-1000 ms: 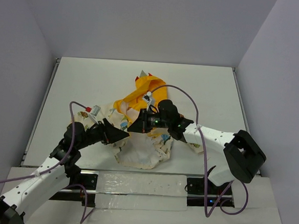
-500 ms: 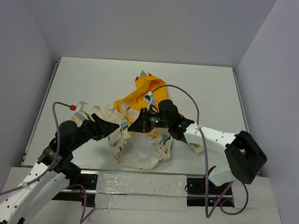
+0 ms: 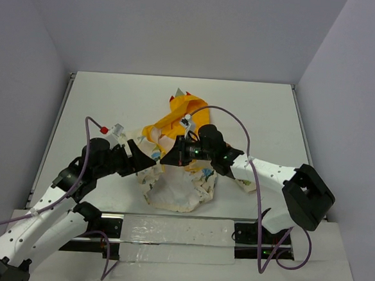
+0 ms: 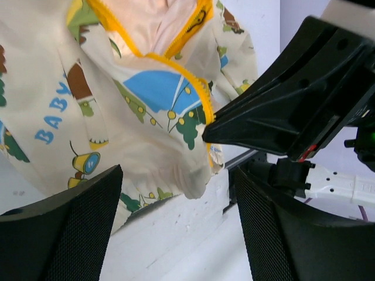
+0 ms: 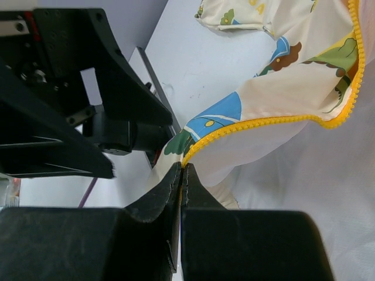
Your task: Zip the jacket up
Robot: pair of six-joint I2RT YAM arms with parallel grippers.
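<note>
The jacket (image 3: pixel 178 188) lies crumpled mid-table, cream with cartoon prints, its yellow-orange hood (image 3: pixel 180 111) toward the back. My right gripper (image 3: pixel 169 158) is shut on the jacket's yellow zipper edge (image 5: pixel 258 124), pinching it at the lower front corner and lifting that flap. It shows in the left wrist view (image 4: pixel 206 133) clamped on the same yellow edge. My left gripper (image 3: pixel 148 161) is open and empty, just left of the right gripper, its fingers (image 4: pixel 64 228) spread below the hanging cream fabric (image 4: pixel 146 117).
Grey side walls stand at left and right. A metal rail (image 3: pixel 175 226) runs along the near table edge between the arm bases. Purple cables (image 3: pixel 240 128) loop above both arms.
My left arm swung back toward the jacket, its gripper now close beside the right gripper. The right gripper kept its hold and did not move.
</note>
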